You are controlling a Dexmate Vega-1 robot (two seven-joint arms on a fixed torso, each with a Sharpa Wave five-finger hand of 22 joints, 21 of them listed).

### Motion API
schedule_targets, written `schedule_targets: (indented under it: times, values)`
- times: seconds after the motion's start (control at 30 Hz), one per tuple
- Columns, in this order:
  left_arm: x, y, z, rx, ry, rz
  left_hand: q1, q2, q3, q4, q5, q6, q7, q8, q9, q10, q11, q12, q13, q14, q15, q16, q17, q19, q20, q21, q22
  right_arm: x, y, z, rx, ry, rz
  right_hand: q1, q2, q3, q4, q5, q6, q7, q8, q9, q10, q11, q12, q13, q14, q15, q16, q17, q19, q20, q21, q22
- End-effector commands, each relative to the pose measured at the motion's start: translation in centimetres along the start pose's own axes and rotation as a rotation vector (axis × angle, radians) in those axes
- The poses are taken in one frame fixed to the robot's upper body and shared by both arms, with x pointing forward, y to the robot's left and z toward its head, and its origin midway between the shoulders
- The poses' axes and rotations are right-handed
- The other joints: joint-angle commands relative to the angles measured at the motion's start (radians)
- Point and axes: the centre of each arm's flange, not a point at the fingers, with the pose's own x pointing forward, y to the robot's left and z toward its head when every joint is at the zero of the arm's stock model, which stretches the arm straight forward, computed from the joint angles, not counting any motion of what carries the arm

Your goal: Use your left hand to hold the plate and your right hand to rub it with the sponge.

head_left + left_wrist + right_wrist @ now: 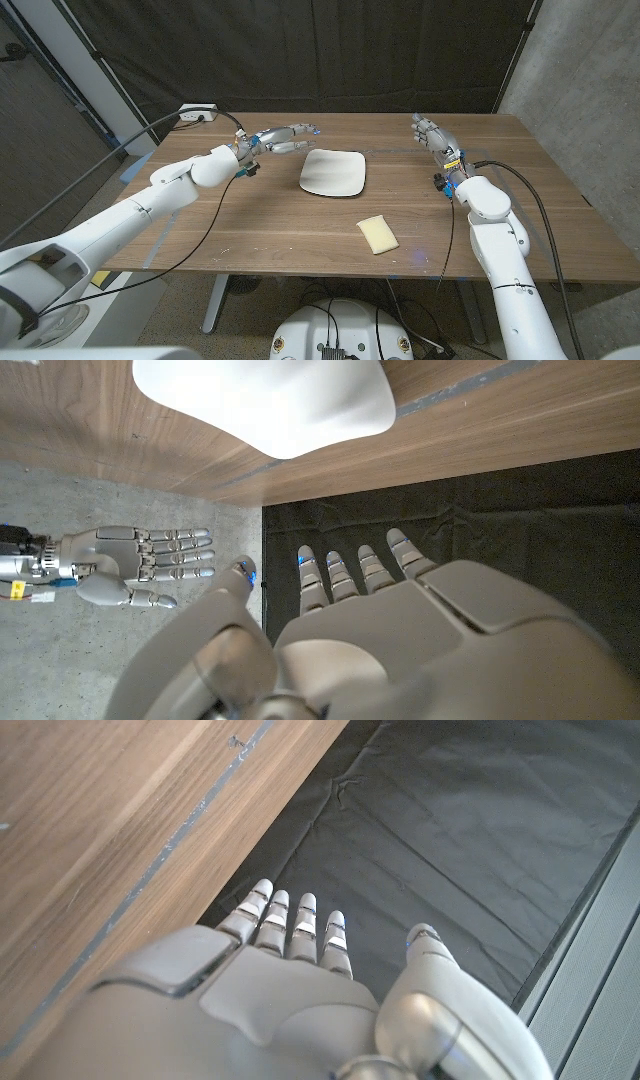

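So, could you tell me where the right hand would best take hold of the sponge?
Probably across its two long sides, coming from above: the sponge lies flat, clear of the plate, its long axis angled, and the right hand is open.

From the head camera we look steeply down across the brown wooden table [250,220] toward a black curtain backdrop [330,50], both white arms entering at the bottom corners. Our left wrist camera sits close behind the grey left hand [400,640], turned so the tabletop runs above the curtain; it shares with the head view the white rounded-square plate [270,400] and the grey right hand [130,565] across the table. Our right wrist camera rides tight over that right hand's palm [290,990], facing the table's far edge and curtain.
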Motion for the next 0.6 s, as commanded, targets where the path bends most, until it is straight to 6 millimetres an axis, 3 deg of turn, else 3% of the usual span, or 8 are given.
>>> schedule_targets:
  times: [0.03,0.37,0.6]
  values:
    - [0.3,-0.6,-0.2,0.083,0.000,-0.067,0.003,0.002,0.008,0.000,0.002,0.022,0.003,0.010,0.001,0.020,-0.001,0.008,-0.001,0.009,-0.020,0.001,0.002,0.012,0.002,0.004,-0.001,-2.1,2.0,2.9,-0.202,0.065,-0.001,0.022,0.000,0.008,-0.012,0.008,0.019,-0.004,0.007,0.004,0.014,-0.001,0.008,0.003,0.019,-0.005,0.006,0.003,0.009,0.004,0.008,0.001]
    - [0.1,-1.0,-0.6,0.106,-0.003,-0.097,0.010,-0.005,0.011,-0.002,0.003,0.122,0.022,0.032,-0.001,0.105,0.000,0.019,-0.002,0.021,-0.027,-0.003,0.002,0.017,-0.002,0.002,-0.002,-3.3,4.3,3.8,-0.291,0.162,0.000,0.042,0.001,0.019,-0.029,0.009,0.037,-0.007,0.009,0.003,0.032,-0.007,0.012,0.002,0.032,-0.020,0.005,0.002,0.020,0.001,0.011,0.001]
    - [0.1,-1.3,-0.8,0.128,-0.011,-0.120,0.013,-0.007,0.012,-0.002,0.004,0.163,0.033,0.040,-0.002,0.137,0.000,0.020,-0.002,0.029,-0.030,-0.003,0.002,0.021,-0.004,0.001,-0.002,-4.0,6.1,4.8,-0.368,0.239,-0.010,0.072,0.022,0.042,-0.045,0.015,0.052,-0.010,0.009,0.004,0.050,-0.018,0.014,0.002,0.046,-0.038,0.005,0.002,0.033,-0.017,0.015,0.001]
